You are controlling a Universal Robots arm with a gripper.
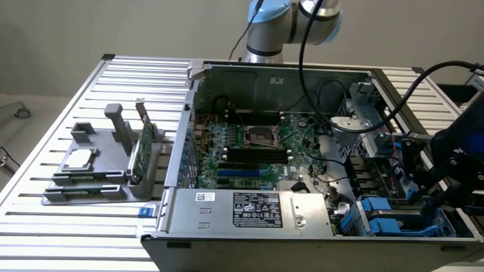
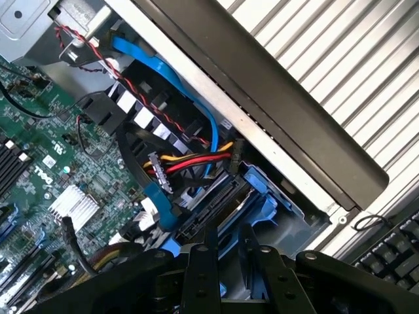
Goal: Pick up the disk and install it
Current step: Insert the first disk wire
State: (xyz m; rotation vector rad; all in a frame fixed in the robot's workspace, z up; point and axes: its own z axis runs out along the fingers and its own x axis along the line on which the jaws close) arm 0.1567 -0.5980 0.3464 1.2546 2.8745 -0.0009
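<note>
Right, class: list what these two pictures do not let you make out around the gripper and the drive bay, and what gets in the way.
The disk: wrist view, label out of sight; the gripper covers its near end.
Whether the gripper holds the disk: exterior view, its dark bulk hides the contact.
The power supply label: exterior view, print too small.
The keyboard: wrist view, cut off by the edge.

White "DELL" lettering stands on the green motherboard (power supply label unreadable)
</note>
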